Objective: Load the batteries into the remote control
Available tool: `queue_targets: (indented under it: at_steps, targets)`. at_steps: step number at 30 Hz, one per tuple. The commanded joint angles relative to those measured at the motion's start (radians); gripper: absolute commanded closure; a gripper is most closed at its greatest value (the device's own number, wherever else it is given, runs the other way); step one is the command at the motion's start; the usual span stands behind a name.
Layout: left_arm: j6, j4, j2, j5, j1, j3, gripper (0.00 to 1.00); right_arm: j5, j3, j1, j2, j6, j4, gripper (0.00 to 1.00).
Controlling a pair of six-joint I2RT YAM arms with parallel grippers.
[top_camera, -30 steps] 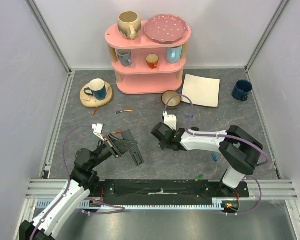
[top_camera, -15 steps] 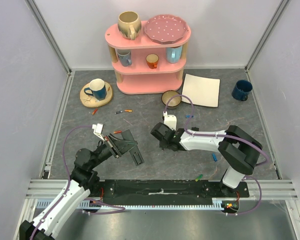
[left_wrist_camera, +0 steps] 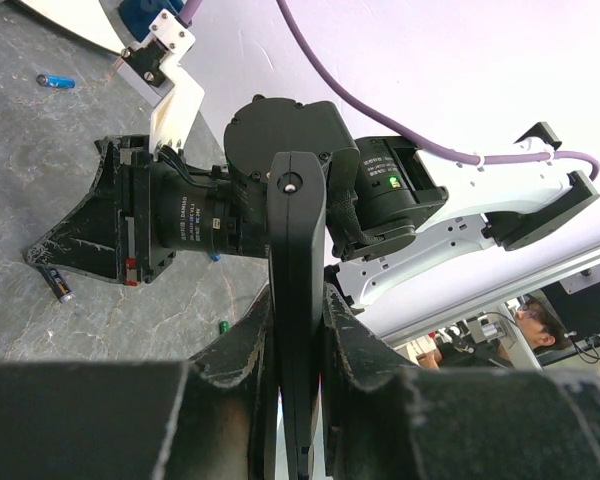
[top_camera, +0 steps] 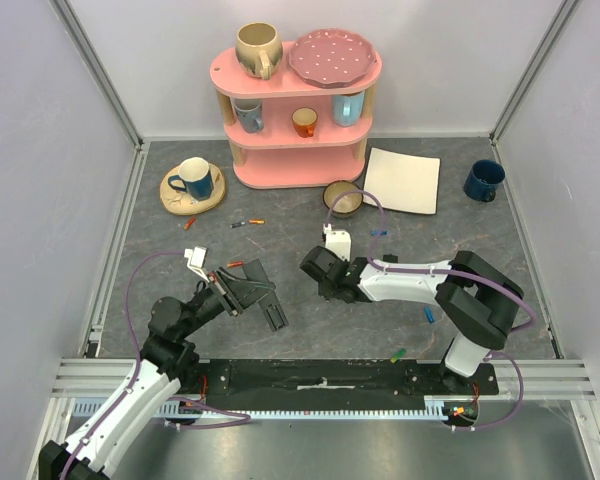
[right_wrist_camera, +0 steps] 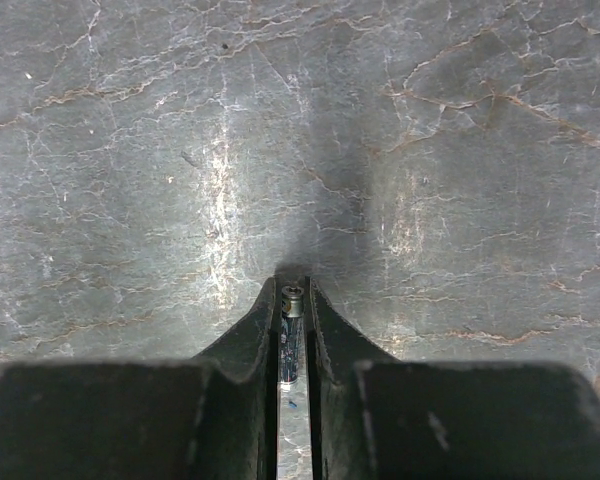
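**Mid-task at the battery bench:** The left gripper [top_camera: 244,290] clamps the remote control [top_camera: 274,316] at about 7 o'clock from the centre of the grey table [top_camera: 480,260]. In the left wrist view its fingers [left_wrist_camera: 248,345] press on both flat faces of the black slab, which is held edge-on to that camera.

The right gripper [top_camera: 312,268] sits near the table's centre. Its wrist camera looks straight down on the marbled surface. Its jaws are closed on a battery [right_wrist_camera: 292,345], which lies lengthwise in the narrow gap with its metal end at the fingertips. Whether the battery touches the table cannot be told.

Other cells lie loose on the table:
- An orange battery [top_camera: 255,221] at 10 o'clock.
- A blue battery [top_camera: 429,314] at 4 o'clock.
- A green battery [top_camera: 398,353] at 5 o'clock, close to the near edge.

A pink shelf [top_camera: 298,120] with cups and a plate stands at 12 o'clock. A dark blue mug [top_camera: 483,180] stands at 2 o'clock.
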Motion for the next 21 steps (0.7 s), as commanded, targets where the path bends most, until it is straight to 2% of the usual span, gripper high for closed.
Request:
queue_targets:
  at_steps: [1,4,5,9,21]
  targets:
    - [0.02,0.045,0.002,0.004,0.005,-0.183,0.98,-0.011,0.022,0.01,0.033,-0.038,-0.031,0.88]
    - [0.02,0.044,0.002,0.003,0.005,-0.183,0.98,-0.022,0.033,0.01,0.042,-0.046,-0.043,0.82]
    - [0.02,0.044,0.0,0.004,0.005,-0.183,0.98,-0.027,0.036,0.01,0.048,-0.048,-0.048,0.76]
    - [0.019,0.045,0.002,0.004,0.005,-0.183,0.98,-0.036,0.048,0.008,0.051,-0.044,-0.066,0.65]
    - [0.017,0.045,0.002,0.006,0.005,-0.186,0.98,-0.045,0.033,0.019,0.033,-0.014,-0.112,0.63]
